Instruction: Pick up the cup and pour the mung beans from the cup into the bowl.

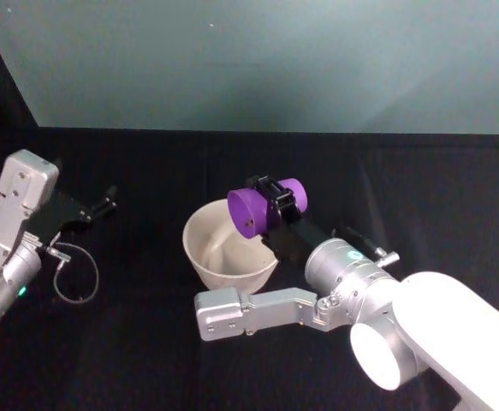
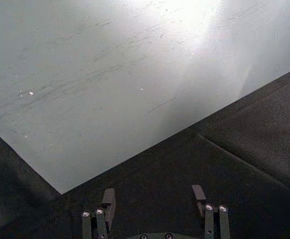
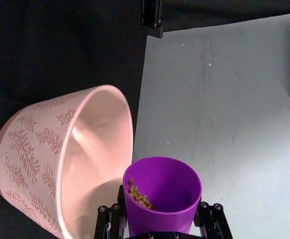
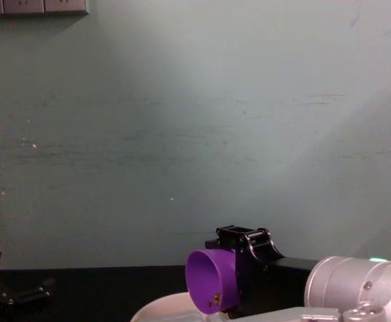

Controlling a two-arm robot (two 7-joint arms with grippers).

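My right gripper (image 1: 276, 199) is shut on the purple cup (image 1: 251, 214), which lies tipped on its side with its mouth over the bowl (image 1: 199, 221). From the right wrist, the cup (image 3: 162, 194) has a small heap of mung beans (image 3: 140, 197) resting on its lower inner side near the rim, right next to the pale bowl (image 3: 35, 144) with its leaf pattern. In the chest view a few beans sit at the lip of the cup (image 4: 212, 278), just above the bowl's rim (image 4: 158, 305). My left gripper (image 1: 103, 204) is parked at the far left, its fingers (image 2: 107, 201) apart and holding nothing.
A black cloth (image 1: 146, 342) covers the table, ending at a pale green wall (image 1: 275, 60) behind. A thin cable loop (image 1: 78, 274) hangs by the left arm. My right arm's silver links (image 1: 258, 310) lie in front of the bowl.
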